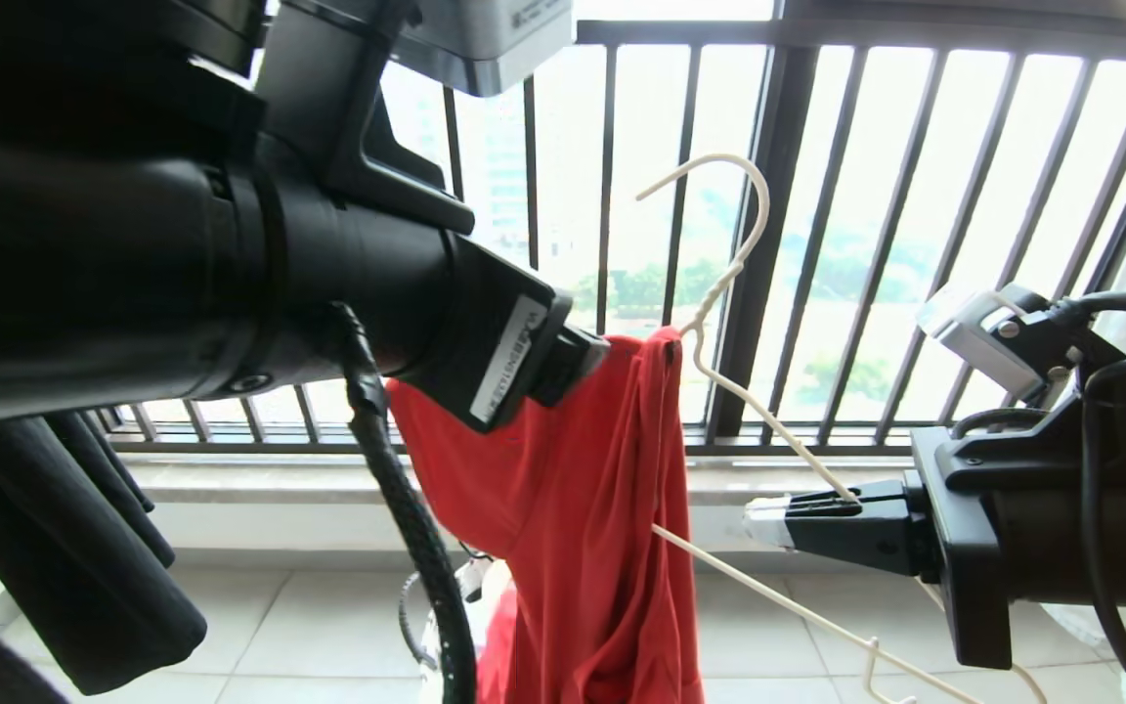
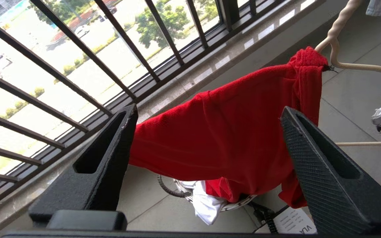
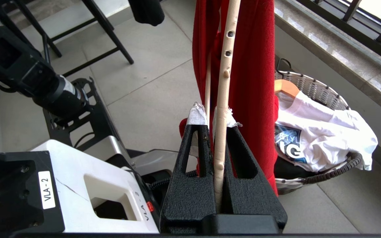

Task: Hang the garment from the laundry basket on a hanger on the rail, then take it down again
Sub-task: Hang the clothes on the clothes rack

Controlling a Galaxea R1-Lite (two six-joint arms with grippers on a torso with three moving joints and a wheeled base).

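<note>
**Operator:** Entry. My right gripper [image 3: 214,116] was clamped tight on the hanger [image 1: 719,284], pinching the cream wire of one shoulder arm between its fingers, behind the taped tips. The hook pointed up in free air in front of the black balcony railing [image 1: 778,244]; it was on no rail that I could see.

**Observer:** And the garment [image 1: 573,508]?

**Operator:** Red, draped over the hanger's other shoulder, bunched up at the neck twist, hanging down in long folds. In the right wrist view its lower end reached down beside the laundry basket [image 3: 322,91], which stood on the tiled floor by the ledge. I could not tell whether the hem touched the basket.

**Observer:** What was in the basket?

**Operator:** A white garment [image 3: 322,138] with dark-blue print and a light-wood hanger [image 3: 287,86] at the rim.

**Observer:** Left side?

**Operator:** My left gripper [image 2: 210,122] stood with jaws spread wide, holding nothing. From its wrist view the red cloth lay beyond the two fingers [image 2: 111,155], apart from both. In the head view that arm filled the upper left, its tip near the top of the shirt.
</note>
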